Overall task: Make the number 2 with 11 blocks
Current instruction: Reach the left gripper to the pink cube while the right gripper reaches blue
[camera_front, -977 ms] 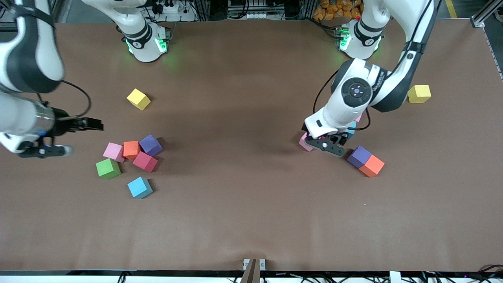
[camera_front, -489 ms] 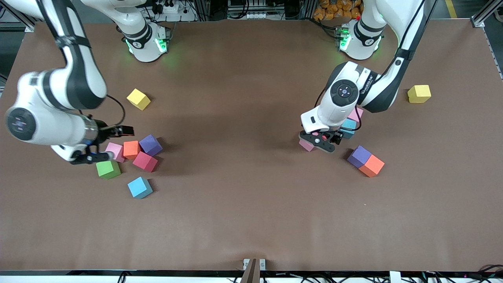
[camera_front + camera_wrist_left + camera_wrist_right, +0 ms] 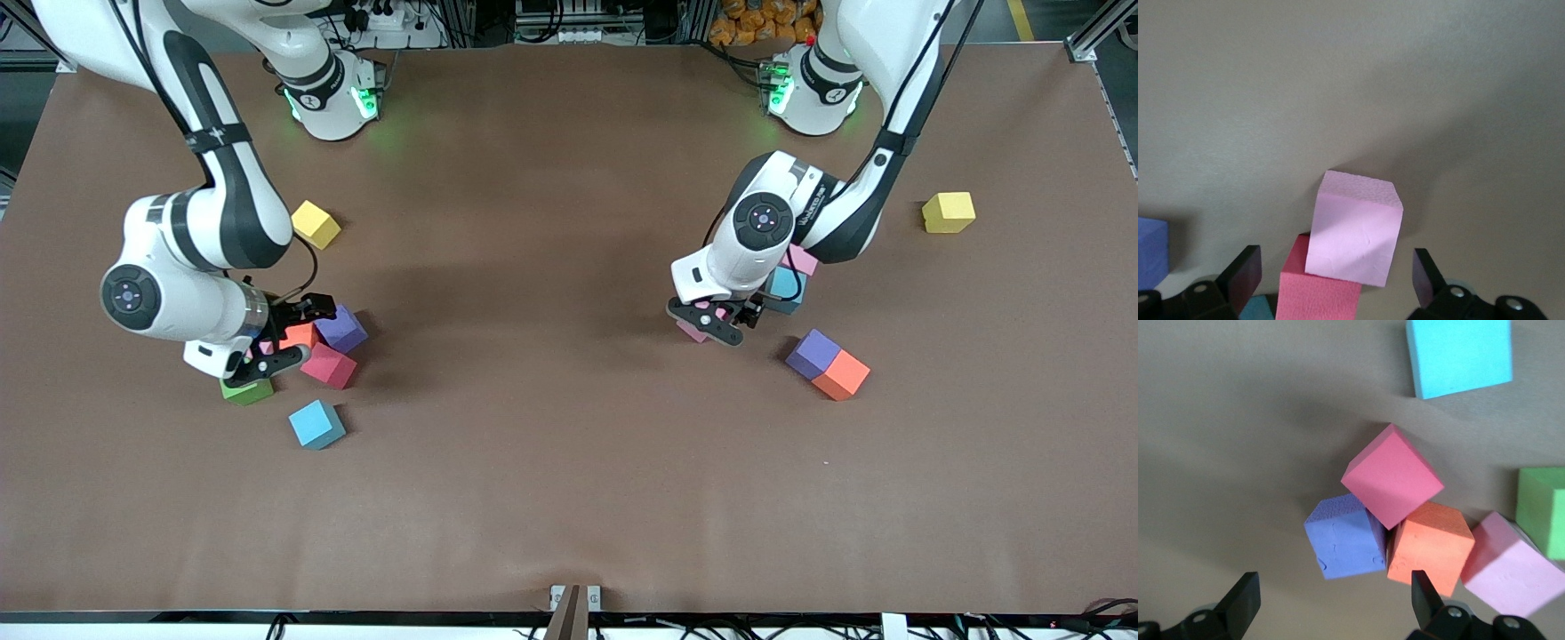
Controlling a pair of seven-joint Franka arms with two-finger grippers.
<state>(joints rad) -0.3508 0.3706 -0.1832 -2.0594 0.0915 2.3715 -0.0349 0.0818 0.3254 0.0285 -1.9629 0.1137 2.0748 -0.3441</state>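
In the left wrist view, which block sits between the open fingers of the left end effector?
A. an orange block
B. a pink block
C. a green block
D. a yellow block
B: the pink block sits between the fingers of the left end effector, leaning against a red block.

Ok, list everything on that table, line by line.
yellow cubes: two, one at each arm's end
purple cubes: two, one per cluster
orange cubes: two, one per cluster
light blue cubes: two, one per cluster
red cubes: two, one per cluster
pink cubes: two, one per cluster
pinkish cube: one, half hidden by the left arm, beside the light blue cube
green cube: one, right arm's cluster
table: one, brown
right gripper: jaws open, over its cluster
left gripper: jaws open, over a pink cube
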